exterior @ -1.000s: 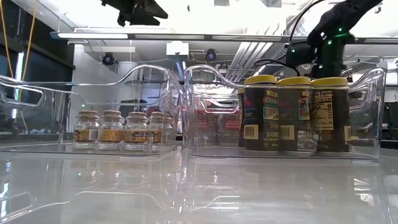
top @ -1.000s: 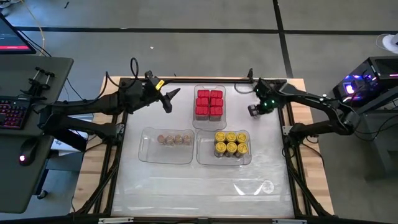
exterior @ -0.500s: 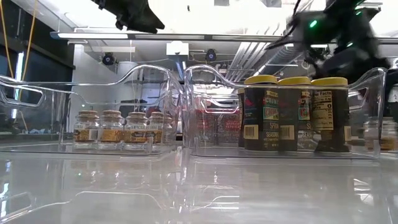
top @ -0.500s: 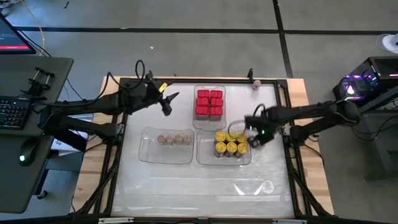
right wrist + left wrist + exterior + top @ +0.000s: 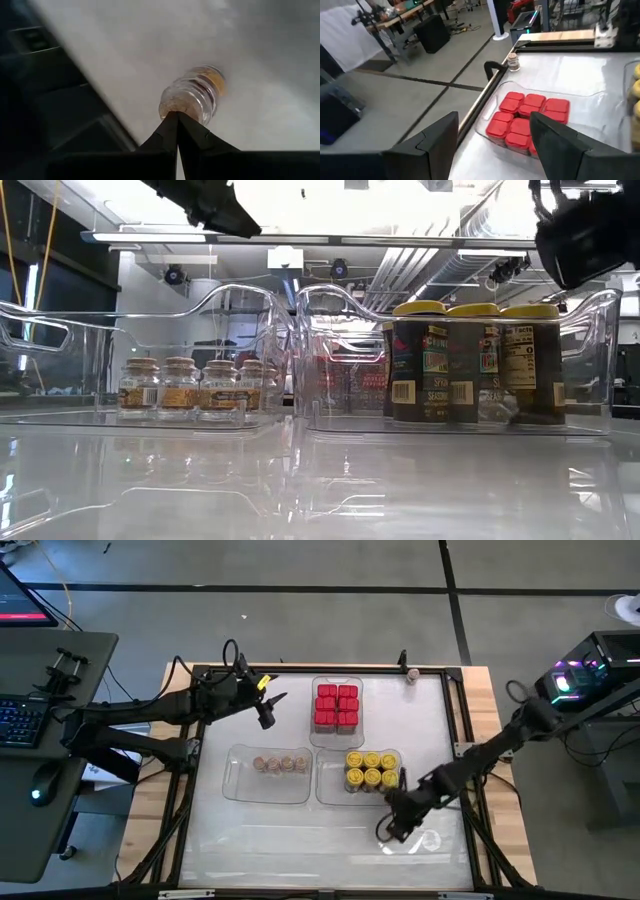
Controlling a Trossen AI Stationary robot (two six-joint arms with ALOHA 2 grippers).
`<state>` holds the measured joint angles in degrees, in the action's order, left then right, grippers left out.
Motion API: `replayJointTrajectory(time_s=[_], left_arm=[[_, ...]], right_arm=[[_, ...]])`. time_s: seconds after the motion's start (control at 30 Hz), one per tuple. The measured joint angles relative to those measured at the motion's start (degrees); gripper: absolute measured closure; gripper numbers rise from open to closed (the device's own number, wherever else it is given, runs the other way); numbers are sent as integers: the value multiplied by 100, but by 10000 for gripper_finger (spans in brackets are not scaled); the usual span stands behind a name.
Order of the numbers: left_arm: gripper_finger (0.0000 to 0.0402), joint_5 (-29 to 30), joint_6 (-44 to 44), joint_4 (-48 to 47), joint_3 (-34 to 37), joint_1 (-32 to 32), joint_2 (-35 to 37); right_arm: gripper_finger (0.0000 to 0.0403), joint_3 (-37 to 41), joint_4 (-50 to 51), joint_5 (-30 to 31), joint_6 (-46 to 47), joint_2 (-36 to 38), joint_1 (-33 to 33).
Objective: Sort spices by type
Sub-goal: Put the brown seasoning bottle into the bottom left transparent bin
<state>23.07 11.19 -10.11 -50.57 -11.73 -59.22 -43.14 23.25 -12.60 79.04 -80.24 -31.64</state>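
Red boxy spices (image 5: 337, 707) fill a clear tray at the far middle. Yellow-lidded jars (image 5: 371, 770) stand in a tray at the right middle, and small tan jars (image 5: 279, 764) stand in a tray to their left. One small tan jar (image 5: 430, 840) is in my right gripper over the table's front right. Another (image 5: 411, 673) stands at the far edge. My right gripper (image 5: 392, 828) is shut above the table, holding the small jar (image 5: 192, 95) at its tips. My left gripper (image 5: 495, 120) hangs open left of the red boxes, holding nothing.
The three clear trays (image 5: 236, 788) sit close together in the table's middle. Dark frame rails (image 5: 470, 810) run along the table's sides. Bare glossy table (image 5: 300, 840) stretches along the near side. A desk with a keyboard (image 5: 20, 720) stands left of the table.
My right gripper, shut all the while, has swept fast from the table's far right corner toward the near edge, passing right of the yellow-lidded jars, and has turned as it went. My left gripper has tipped down a little in place.
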Motion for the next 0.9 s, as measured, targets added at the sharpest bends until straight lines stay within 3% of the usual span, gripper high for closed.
replayJointTrajectory(time_s=[0.23, 0.43, 0.63, 0.9], left_arm=[[170, 215, 292, 1, 0, 0, 0], [170, 217, 292, -34, 0, 0, 2], [170, 258, 295, -129, 0, 0, 2], [170, 270, 458, -412, 0, 0, 2]], right_arm=[[403, -315, -2216, -156, -691, -1566, 100], [403, -1410, -2176, -227, -2504, -2496, 622], [403, -2528, -1982, 79, -4234, -3278, 1036], [403, -3991, -1781, -79, -5215, -4123, 1273]])
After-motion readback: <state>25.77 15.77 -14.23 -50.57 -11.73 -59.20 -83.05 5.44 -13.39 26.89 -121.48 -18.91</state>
